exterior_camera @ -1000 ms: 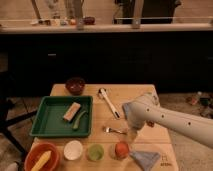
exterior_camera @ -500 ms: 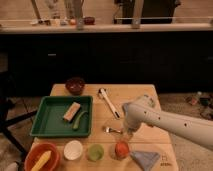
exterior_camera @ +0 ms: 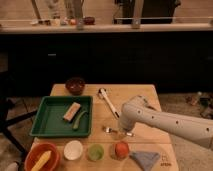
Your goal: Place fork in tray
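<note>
The fork [exterior_camera: 111,130] is a small silver piece lying flat on the wooden table, just right of the tray, tines pointing left. The tray [exterior_camera: 44,120] is green and rectangular, on the table's left half, with a tan block [exterior_camera: 72,111] and a green vegetable [exterior_camera: 80,120] inside. My white arm reaches in from the right. Its gripper [exterior_camera: 122,130] points down over the middle of the fork and is mostly hidden under the wrist. Whether it touches the fork does not show.
A white-handled utensil [exterior_camera: 107,102] lies behind the fork. A dark red bowl [exterior_camera: 75,85] stands behind the tray. Along the front edge are an orange bowl [exterior_camera: 42,157], a white cup [exterior_camera: 73,149], a green cup [exterior_camera: 95,151], an orange fruit [exterior_camera: 121,149] and a blue cloth [exterior_camera: 145,159].
My arm has moved left and down, bringing the gripper from the fork's handle end to over its middle. The fork and the tray have not moved.
</note>
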`<move>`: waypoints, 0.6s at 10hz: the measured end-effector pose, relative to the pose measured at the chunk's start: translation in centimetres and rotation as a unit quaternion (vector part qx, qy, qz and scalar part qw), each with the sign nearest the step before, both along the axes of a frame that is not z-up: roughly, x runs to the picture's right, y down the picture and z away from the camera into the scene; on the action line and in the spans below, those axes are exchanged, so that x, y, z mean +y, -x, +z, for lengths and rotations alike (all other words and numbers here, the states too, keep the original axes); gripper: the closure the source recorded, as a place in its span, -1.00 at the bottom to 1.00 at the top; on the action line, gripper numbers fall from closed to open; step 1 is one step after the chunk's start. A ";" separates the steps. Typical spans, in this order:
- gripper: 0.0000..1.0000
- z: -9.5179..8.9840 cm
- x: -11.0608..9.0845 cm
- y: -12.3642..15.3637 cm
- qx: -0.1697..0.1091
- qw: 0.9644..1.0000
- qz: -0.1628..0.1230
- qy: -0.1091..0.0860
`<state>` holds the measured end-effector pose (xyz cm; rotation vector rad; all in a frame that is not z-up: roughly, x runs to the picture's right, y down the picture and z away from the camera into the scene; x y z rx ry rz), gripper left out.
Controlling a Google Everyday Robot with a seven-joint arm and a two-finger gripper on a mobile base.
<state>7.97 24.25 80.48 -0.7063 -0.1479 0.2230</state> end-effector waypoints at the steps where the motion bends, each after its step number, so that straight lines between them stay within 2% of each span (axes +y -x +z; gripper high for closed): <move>1: 0.01 0.2 0.1 0.3 -0.003 1.000 -0.001 0.002; 6: 0.01 1.5 0.1 1.1 -0.003 1.000 0.003 0.003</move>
